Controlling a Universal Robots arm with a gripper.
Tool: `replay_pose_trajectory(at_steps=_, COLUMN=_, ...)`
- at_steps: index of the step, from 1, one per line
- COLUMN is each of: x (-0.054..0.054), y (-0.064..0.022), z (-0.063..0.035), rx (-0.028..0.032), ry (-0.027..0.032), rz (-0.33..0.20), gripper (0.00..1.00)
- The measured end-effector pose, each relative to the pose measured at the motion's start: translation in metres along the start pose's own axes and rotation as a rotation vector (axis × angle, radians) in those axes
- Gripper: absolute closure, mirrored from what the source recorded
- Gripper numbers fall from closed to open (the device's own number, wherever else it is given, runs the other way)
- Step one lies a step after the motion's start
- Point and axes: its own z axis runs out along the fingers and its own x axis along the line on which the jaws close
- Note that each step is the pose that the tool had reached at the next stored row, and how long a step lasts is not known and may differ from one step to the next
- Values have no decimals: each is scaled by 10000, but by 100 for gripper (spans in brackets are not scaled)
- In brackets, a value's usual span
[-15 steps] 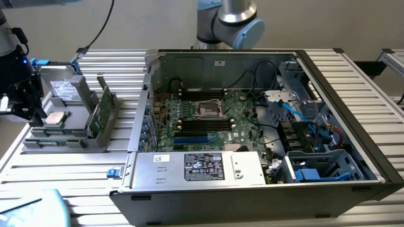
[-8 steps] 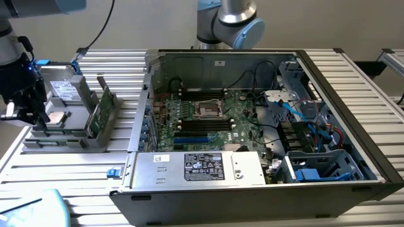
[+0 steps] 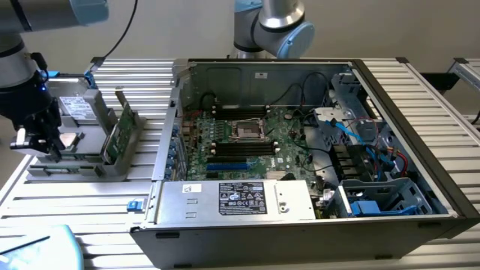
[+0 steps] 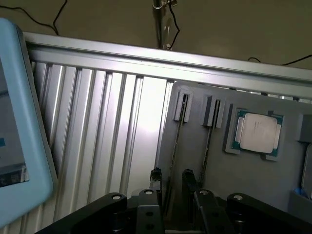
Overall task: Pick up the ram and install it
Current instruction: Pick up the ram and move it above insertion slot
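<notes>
The gripper [image 3: 44,147] hung at the exterior view's left over a grey holder [image 3: 71,169], fingers [image 4: 156,176] partly open and holding nothing. What appeared to be the ram [image 4: 174,141], seen edge-on, stood upright in its slot between them. A second stick [image 4: 208,139] stood just beside the hand, a processor [image 4: 257,132] farther off, and the open computer case [image 3: 300,242] lay well apart.

Your arm [image 3: 15,62] silver-grey with pale blue joint caps [image 3: 82,8], your gripper [image 3: 41,147] black, silver screws [image 4: 116,197] on its linkage bars [image 4: 92,212]
</notes>
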Motion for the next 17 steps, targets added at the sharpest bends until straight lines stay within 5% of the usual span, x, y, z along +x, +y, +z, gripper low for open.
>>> replay_pose_trajectory(at_steps=17, x=-7, y=-43, z=307, rx=-1, ry=0, rz=-1, gripper=69)
